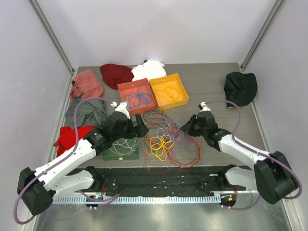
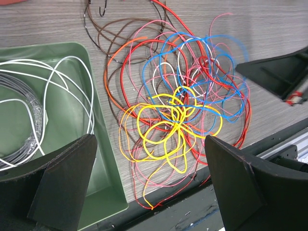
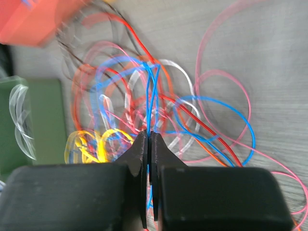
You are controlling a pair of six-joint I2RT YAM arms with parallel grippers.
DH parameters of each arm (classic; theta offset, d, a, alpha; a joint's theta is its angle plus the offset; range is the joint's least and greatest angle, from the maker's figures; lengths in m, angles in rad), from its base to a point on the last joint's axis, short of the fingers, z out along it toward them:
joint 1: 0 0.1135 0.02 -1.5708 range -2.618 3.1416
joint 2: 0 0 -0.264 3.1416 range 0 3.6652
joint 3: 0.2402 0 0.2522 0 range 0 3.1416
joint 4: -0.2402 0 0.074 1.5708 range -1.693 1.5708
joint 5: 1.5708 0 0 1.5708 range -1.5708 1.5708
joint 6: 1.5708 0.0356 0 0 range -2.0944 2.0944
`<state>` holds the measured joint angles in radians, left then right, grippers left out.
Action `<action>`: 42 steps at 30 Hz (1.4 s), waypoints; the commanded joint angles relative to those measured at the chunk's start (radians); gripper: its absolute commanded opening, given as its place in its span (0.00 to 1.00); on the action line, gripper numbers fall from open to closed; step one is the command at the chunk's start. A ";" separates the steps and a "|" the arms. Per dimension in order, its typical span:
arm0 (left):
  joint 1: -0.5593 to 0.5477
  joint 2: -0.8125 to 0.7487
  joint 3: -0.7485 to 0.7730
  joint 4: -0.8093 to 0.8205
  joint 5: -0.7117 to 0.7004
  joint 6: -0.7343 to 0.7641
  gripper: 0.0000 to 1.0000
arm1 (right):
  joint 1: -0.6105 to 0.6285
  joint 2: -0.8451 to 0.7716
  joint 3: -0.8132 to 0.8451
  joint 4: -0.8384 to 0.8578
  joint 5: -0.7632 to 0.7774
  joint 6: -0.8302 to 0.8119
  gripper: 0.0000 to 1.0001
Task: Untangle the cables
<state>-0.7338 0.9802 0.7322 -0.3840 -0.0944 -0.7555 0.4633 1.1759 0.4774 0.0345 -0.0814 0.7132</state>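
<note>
Surfaces as I read them from my station

The cables (image 2: 178, 120) look plastic-sheathed to me, smooth and faintly glossy. I take the table (image 1: 211, 86) for matt wood-grain board. The green tray (image 2: 107, 178), orange bin (image 1: 143, 110) and yellow bin (image 1: 173, 103) look like smooth plastic. The left gripper (image 2: 150, 143) is matt black plastic. The pink cloth (image 1: 86, 84) and black cloth (image 1: 240, 88) are soft, dull fabric, and the rail (image 1: 144, 198) is ribbed bare metal.

I run this rig from afar, and it reads as a robotics lab cell: plain white panels (image 1: 159, 29) on metal posts (image 1: 52, 33) box in a wood-grain table (image 1: 211, 82). Just past the left gripper (image 1: 143, 127) and right gripper (image 1: 185, 129) sit an orange bin (image 1: 134, 82) and a yellow bin (image 1: 168, 77). Staged cables (image 1: 166, 139) are heaped between the two, a green tray (image 1: 108, 155) lies below the left one, and a slotted rail (image 1: 144, 198) runs along the near side of the table.
</note>
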 commanded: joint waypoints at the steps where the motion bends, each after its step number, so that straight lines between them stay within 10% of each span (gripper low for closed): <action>1: -0.006 -0.037 0.010 0.036 -0.034 -0.002 1.00 | 0.024 -0.145 0.122 -0.028 0.124 -0.049 0.01; 19: -0.036 -0.112 0.027 0.356 0.024 0.059 1.00 | 0.046 -0.340 0.845 -0.409 -0.029 -0.196 0.01; 28: -0.093 -0.074 -0.159 0.936 0.119 0.191 1.00 | 0.044 -0.351 0.871 -0.404 -0.090 -0.113 0.01; 42: -0.254 0.336 -0.047 1.246 0.042 0.350 1.00 | 0.046 -0.369 0.894 -0.418 -0.143 -0.055 0.01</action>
<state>-0.9890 1.2686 0.6220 0.6659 -0.0116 -0.4572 0.5030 0.8204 1.3323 -0.3916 -0.1944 0.6384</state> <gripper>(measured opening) 0.996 0.035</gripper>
